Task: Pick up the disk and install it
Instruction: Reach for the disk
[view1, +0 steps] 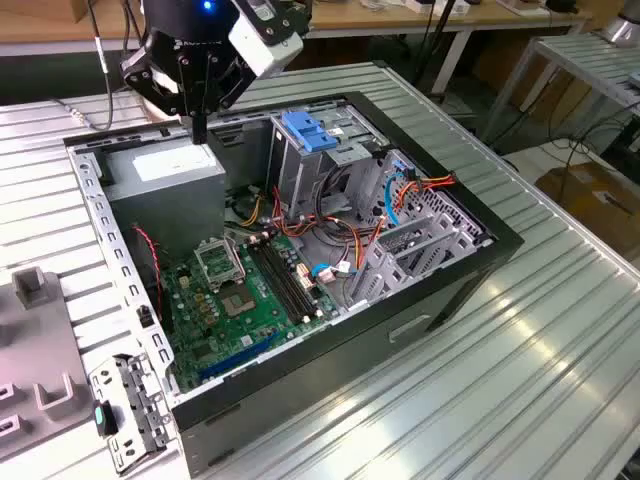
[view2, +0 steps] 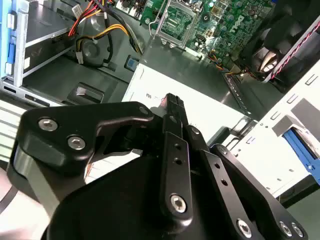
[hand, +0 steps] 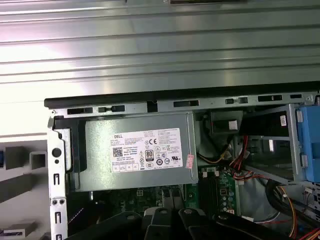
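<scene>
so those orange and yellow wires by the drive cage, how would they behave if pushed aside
Probably floppy: the orange and yellow wires hang in loose curves, so they should bend aside easily. They'd likely spring back, since their ends seem plugged into the motherboard. Light, but apt to snag on the drive cage beside them.

1. A ribbed metal table (view1: 540, 330) fills the foreground, and bright glare streaks its slats.
2. A wooden bench (view1: 480, 18) on white legs runs along the back, with dark cables (view1: 432, 45) hanging under it.
3. A second ribbed table (view1: 590, 60) stands at the exterior view's right.
4. Below that table, a cardboard box (view1: 600, 195) sits on the pale floor (view1: 530, 160).
</scene>
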